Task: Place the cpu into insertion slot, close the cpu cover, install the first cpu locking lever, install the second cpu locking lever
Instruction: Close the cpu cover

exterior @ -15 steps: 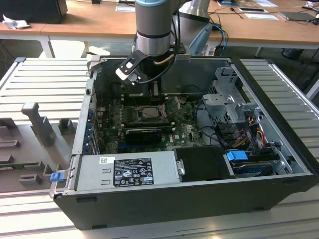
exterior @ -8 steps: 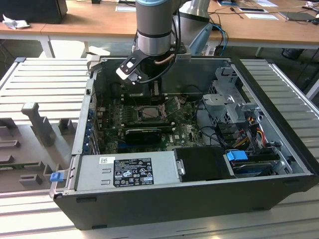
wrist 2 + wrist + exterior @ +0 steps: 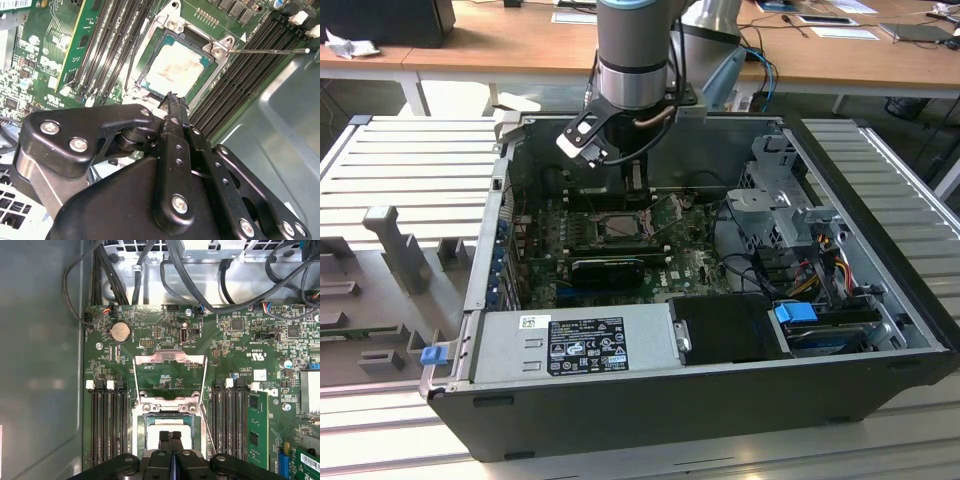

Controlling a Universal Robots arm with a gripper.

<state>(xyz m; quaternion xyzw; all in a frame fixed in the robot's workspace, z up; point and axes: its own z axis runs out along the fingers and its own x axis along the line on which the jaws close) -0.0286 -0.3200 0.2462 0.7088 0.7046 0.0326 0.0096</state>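
1. The gripper [image 3: 172,98] has its black metal fingers pressed together with nothing between them. Their long axis points down at the cpu's near edge; whether they touch it cannot be told.
2. The cpu [image 3: 177,67] is square and flat. It lies pale matte face up in the metal-rimmed insertion slot [image 3: 168,24], edges parallel to the long black memory slots [image 3: 107,420].
3. The cpu cover [image 3: 170,359], a thin silvery frame, is swung open off the chip. Wire locking levers [image 3: 134,385] flank it.
4. In the exterior view, the grey power supply [image 3: 570,340] with its black printed label [image 3: 588,343] sits at six o'clock from the insertion slot. The steel drive cage [image 3: 780,200] is at three o'clock.
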